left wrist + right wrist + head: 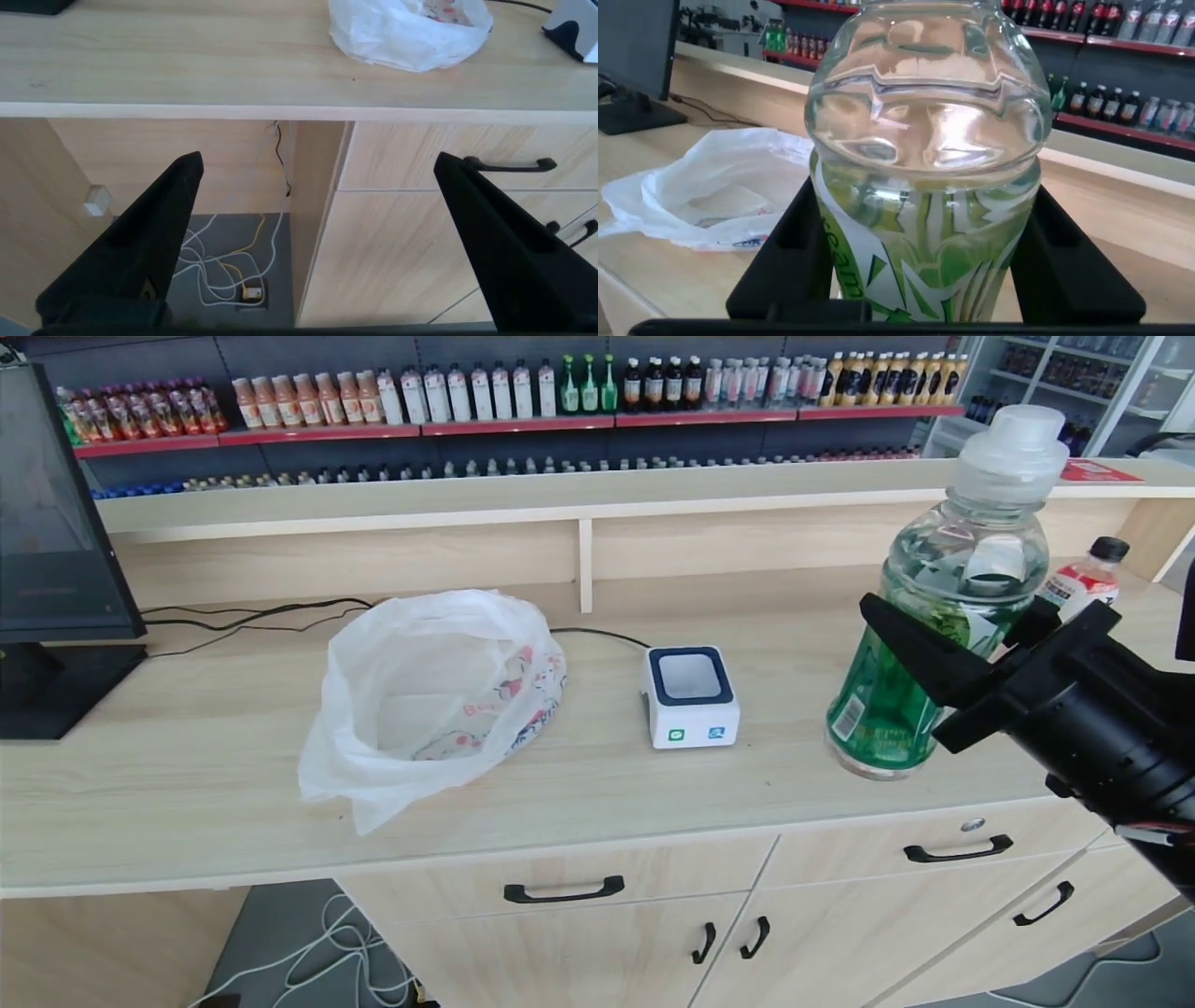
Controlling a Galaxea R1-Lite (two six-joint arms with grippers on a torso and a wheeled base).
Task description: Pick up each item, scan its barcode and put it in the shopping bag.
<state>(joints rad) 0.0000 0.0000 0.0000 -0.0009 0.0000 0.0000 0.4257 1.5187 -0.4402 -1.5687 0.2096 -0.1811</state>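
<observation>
The left tool [320,166] is held low, in front of the cabinet front under the counter [187,775], with its two fingers [140,252] spread wide and nothing between them. At the far left of the counter a dark monitor [56,523] is set on its stand, and black cables [252,614] are laid along the back edge from it. To the right of the monitor, the white shopping bag [429,691] is placed on the counter with its mouth open upward; red and blue print is seen on its side. Just beside the bag, on its right and apart from it, the white scanner [691,695] is set, its dark-framed window turned upward. Further right, the green bottle [934,616] is pinched around its middle by the right tool [971,625], one black finger [920,649] on each side of it. The bottle is held nearly upright, with a clear cap on top and a barcode [848,717] shown low on the label, on the side toward the scanner. Whether its base is touching the counter cannot be told. Behind it, at the far right of the counter, a small bottle [1088,581] with a black cap is seen standing.
</observation>
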